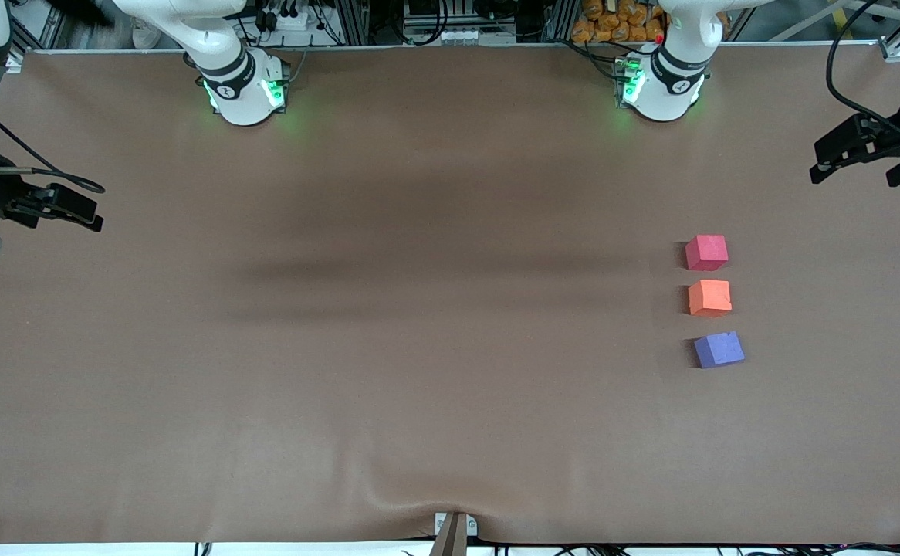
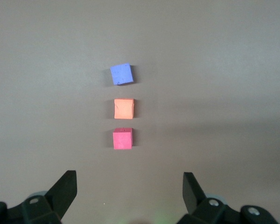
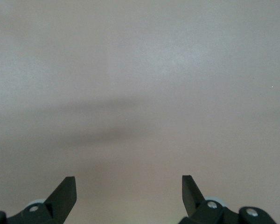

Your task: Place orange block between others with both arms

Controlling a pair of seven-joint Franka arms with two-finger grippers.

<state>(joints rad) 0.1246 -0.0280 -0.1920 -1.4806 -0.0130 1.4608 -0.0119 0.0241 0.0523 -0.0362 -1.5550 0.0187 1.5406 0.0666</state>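
The orange block (image 1: 709, 297) (image 2: 123, 108) sits on the table in a line between the others, apart from both. The pinkish-red cube (image 1: 706, 252) (image 2: 122, 139) lies farther from the front camera and the purple-blue cube (image 1: 718, 349) (image 2: 121, 74) nearer to it. All three are toward the left arm's end of the table. My left gripper (image 1: 855, 174) (image 2: 129, 179) hangs open and empty above the table edge at that end, with the row of cubes in its wrist view. My right gripper (image 1: 83, 212) (image 3: 129, 182) hangs open and empty over the right arm's end, over bare table.
A brown mat (image 1: 419, 309) covers the table, with a small ripple and a clamp (image 1: 454, 529) at the edge nearest the front camera. The two green-lit arm bases (image 1: 245, 89) (image 1: 662, 85) stand along the edge farthest from it.
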